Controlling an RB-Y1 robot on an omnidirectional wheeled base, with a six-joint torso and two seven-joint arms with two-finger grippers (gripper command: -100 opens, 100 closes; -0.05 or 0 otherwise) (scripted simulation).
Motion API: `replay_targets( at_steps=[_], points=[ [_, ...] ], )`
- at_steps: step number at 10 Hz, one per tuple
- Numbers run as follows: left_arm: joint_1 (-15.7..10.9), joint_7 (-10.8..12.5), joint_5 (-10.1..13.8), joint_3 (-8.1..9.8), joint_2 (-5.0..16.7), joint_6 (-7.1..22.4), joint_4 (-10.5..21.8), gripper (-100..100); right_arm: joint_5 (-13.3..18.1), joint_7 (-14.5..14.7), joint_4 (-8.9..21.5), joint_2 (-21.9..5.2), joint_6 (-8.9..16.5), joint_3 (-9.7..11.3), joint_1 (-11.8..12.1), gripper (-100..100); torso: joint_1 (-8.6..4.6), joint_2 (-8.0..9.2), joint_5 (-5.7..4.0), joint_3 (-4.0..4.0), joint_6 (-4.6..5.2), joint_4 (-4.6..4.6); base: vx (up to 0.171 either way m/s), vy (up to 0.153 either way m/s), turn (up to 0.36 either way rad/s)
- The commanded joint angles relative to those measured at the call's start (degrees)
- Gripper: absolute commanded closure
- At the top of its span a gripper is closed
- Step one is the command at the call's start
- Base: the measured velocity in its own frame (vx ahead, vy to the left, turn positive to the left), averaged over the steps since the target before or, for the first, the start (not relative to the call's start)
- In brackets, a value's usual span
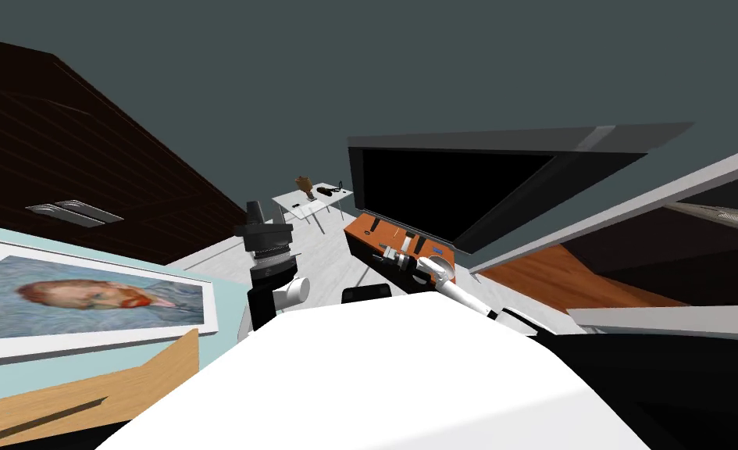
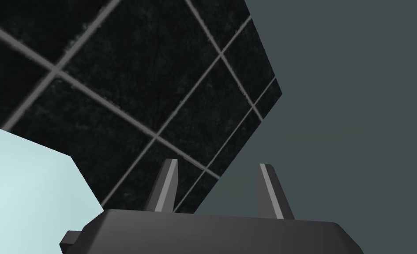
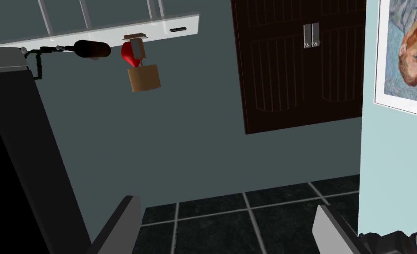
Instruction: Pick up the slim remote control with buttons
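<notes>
One right claw (image 3: 227,206) by orange cabinet (image 1: 364,235), television (image 1: 453,187)

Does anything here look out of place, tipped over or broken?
Nothing stands out. The television stands squarely on its orange stand, and nothing on the small white table looks spilled or fallen. The slant of the whole picture is the camera's.

No legible text, label, brand, number or sign anywhere, not even on the framed portrait (image 1: 86,301)
</notes>
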Motion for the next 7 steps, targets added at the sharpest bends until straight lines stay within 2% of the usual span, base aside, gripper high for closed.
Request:
replay_targets(
  at_steps=[1, 2, 3, 4, 5, 7],
  points=[
    [0.00, 0.00, 0.00, 0.00, 0.00, 0.00, 0.00, 0, 1.97, 2.36, 2.86, -1.99, -0.04, 2.58, -1.03, -100, 0.00, 0.00, 0.00, 0.00, 0.00, 0.00, -0.005, -0.013, 0.261],
    [-0.01, 0.00, 0.00, 0.00, 0.00, 0.00, 0.00, 0, 1.97, 2.36, 3.71, -1.99, -0.04, 2.58, -1.03, -100, -0.01, 0.00, 0.00, 0.00, -0.03, 0.00, -0.002, -0.015, 0.170],
    [0.00, 0.00, 0.00, 0.00, 0.00, 0.00, 0.00, 0, 3.60, 4.31, 5.31, -3.63, -0.08, 4.81, -2.10, -100, -0.02, -0.01, 0.00, -0.01, 0.00, 0.00, -0.002, -0.019, 0.299],
    [-0.01, 0.00, 0.00, 0.00, 0.00, 0.00, 0.00, 0, 3.60, 4.31, 7.41, -3.63, -0.08, 4.81, -2.10, -100, -0.02, -0.04, -0.01, -0.02, -0.05, -0.01, 0.002, -0.024, 0.183],
    [0.00, 0.00, 0.00, 0.00, 0.00, 0.00, 0.00, 0, 5.17, 6.25, 8.97, -5.21, -0.05, 7.02, -3.11, -100, -0.04, -0.03, -0.01, -0.02, 0.01, -0.01, 0.002, -0.027, 0.318],
    [0.01, 0.00, 0.00, 0.00, 0.00, 0.00, 0.00, 0, 5.17, 6.25, 10.94, -5.21, -0.05, 7.02, -3.11, -100, -0.08, -0.03, -0.02, -0.02, 0.03, -0.01, 0.003, -0.023, 0.057]
  ],
)
